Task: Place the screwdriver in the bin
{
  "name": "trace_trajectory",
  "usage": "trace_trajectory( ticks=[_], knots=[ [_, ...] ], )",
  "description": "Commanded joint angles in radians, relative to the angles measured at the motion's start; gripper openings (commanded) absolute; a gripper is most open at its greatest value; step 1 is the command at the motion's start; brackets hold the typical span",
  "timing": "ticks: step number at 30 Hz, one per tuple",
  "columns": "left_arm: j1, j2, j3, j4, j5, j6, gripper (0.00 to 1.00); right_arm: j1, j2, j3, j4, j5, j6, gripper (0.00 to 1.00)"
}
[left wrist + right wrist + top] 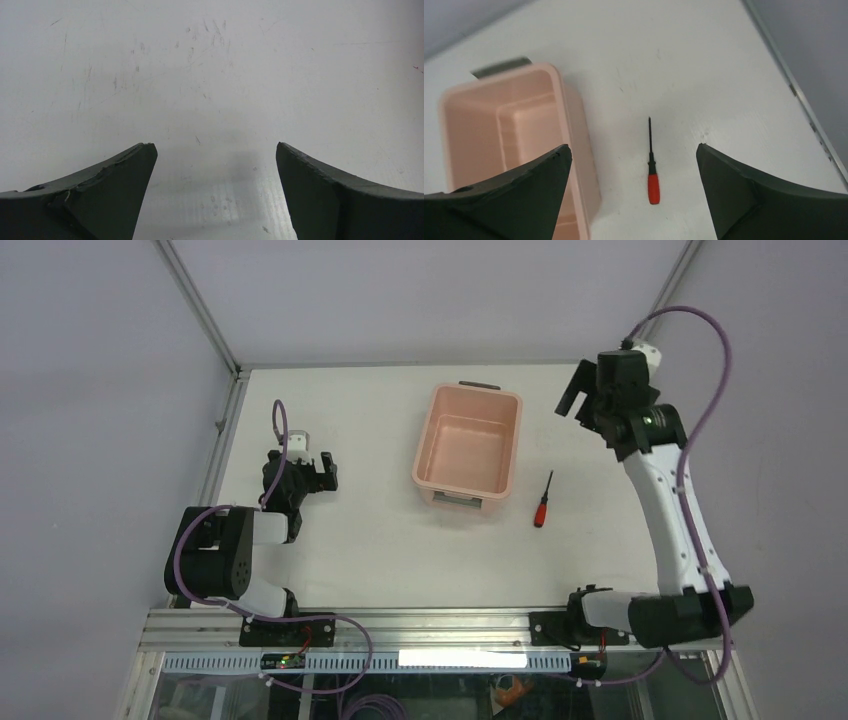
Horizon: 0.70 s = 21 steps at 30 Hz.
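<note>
The screwdriver [542, 503], red handle and thin black shaft, lies flat on the white table just right of the bin [468, 442], a salmon-pink tub standing empty at the table's middle. In the right wrist view the screwdriver [652, 170] lies between my open fingers, well below them, with the bin [574, 120] at the left. My right gripper [580, 400] is open and empty, raised high above the table at the far right, apart from both. My left gripper [322, 472] is open and empty, low over bare table at the left [215, 147].
A metal frame rail [222, 430] runs along the table's left edge and another along the far right [804, 110]. Grey walls stand close on both sides. The table's aluminium front rail [430, 625] carries both arm bases.
</note>
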Motion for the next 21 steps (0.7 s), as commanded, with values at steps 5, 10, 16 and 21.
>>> trace_trajectory(
  ticks=[5,10,16,21],
  knots=[
    [-0.003,-0.005,0.019,0.059,-0.005,-0.011,0.99,-0.071,0.26,-0.202,-0.073,-0.334,-0.043,0.86],
    [-0.003,-0.005,0.019,0.06,-0.004,-0.012,0.99,-0.071,0.405,-0.354,0.061,-0.396,-0.027,0.77],
    [-0.003,-0.003,0.018,0.062,-0.004,-0.011,0.99,-0.071,0.496,-0.451,0.158,-0.396,-0.01,0.66],
    [-0.003,-0.003,0.018,0.063,-0.005,-0.011,0.99,-0.071,0.54,-0.468,0.186,-0.396,-0.035,0.34]
  ],
)
